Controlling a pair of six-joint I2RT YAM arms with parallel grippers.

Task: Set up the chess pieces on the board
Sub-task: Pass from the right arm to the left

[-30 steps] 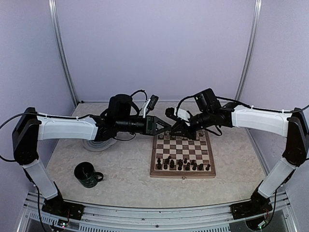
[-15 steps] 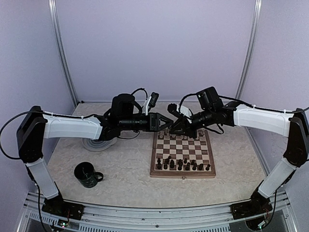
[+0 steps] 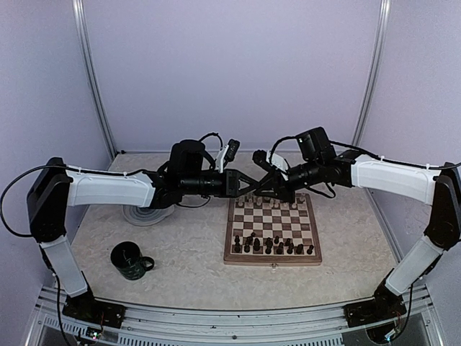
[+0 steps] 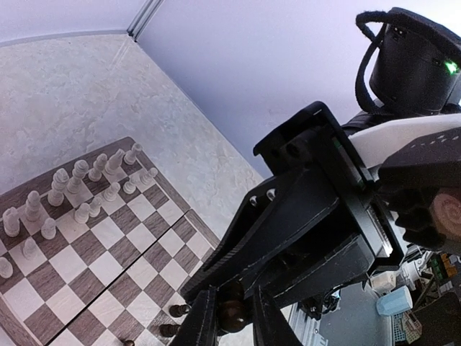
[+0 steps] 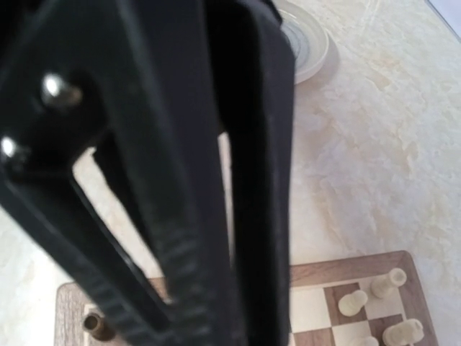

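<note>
While my left claw (image 4: 230, 304), nearly closed, is closing on one dark piece (image 4: 233, 316) at lower centre, I cannot tell how far my right claw (image 3: 256, 190) is open. Counted: one board (image 3: 272, 260), one mug (image 3: 132, 261), one plate (image 3: 144, 215).

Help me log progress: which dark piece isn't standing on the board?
The dark piece between the left gripper's fingers; the other dark pieces stand on the board.
</note>
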